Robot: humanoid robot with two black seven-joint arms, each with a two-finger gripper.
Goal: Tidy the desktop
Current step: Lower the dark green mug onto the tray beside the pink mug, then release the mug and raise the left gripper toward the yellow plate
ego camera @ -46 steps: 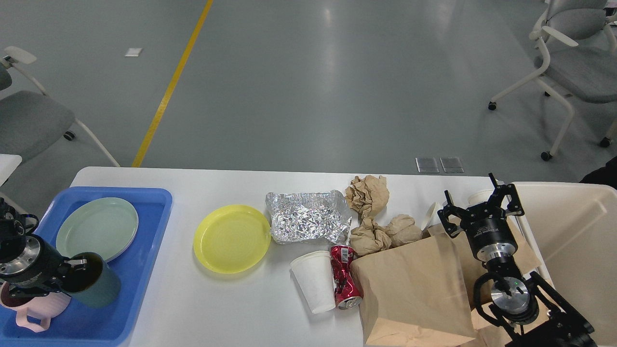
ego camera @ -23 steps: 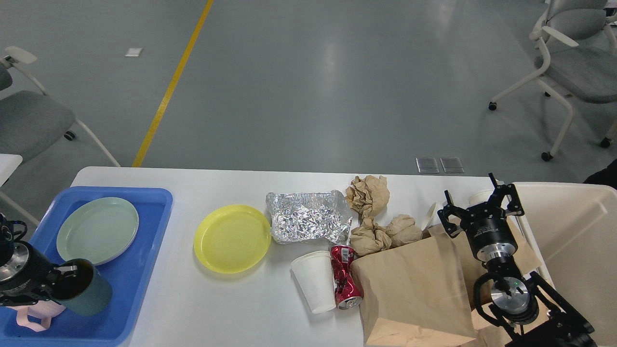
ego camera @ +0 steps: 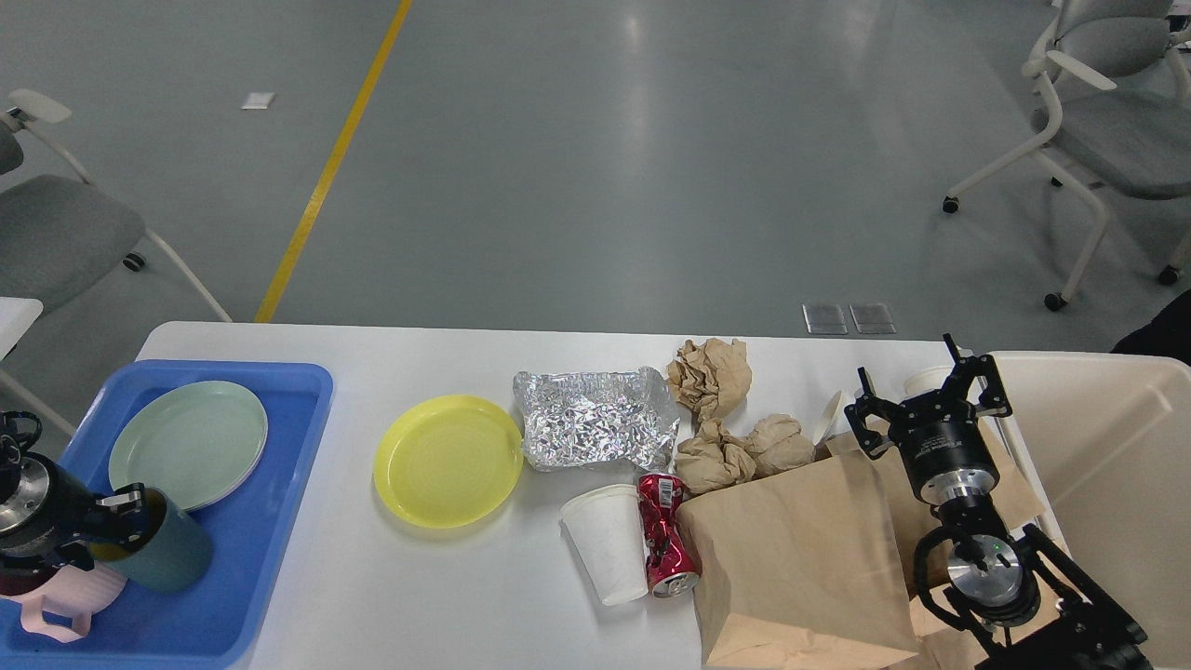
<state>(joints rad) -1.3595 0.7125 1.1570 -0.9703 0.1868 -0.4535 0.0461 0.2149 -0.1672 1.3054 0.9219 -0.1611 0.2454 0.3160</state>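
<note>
Head view only, so you get one angle. Your worktop [ego camera: 447, 596], the white desktop to be tidied, spans the lower frame; its near edge is cut off at the bottom.

Left pincer [ego camera: 119, 523] is open at the rim of a dark green cup [ego camera: 163, 549], in the blue tray [ego camera: 279, 465]. Judgement: dishes are sorted to the tray, and the cup is already set down there. A pale green plate [ego camera: 189, 444] already lies in the tray; a pink mug [ego camera: 58, 605] sits at the tray's near-left corner, partly behind your left arm.

Right pincer [ego camera: 921, 395] is released, fingers spread and empty, hovering above the brown paper bag [ego camera: 800, 558] just beside the cream bin [ego camera: 1117, 447]. Judgement: it's parked ready for the rubbish side.

On the worktop, not yet sorted:
- yellow plate [ego camera: 448, 461], centre-left
- foil tray [ego camera: 595, 419] just right of it
- white paper cup [ego camera: 609, 544] on its side, touching the crushed red can [ego camera: 666, 535]
- crumpled paper wads [ego camera: 712, 372], near the bag

Hard to read: white items behind the right pincer, mostly hidden. Bin interior is cut off right; the bag's lower end is cut off too.
</note>
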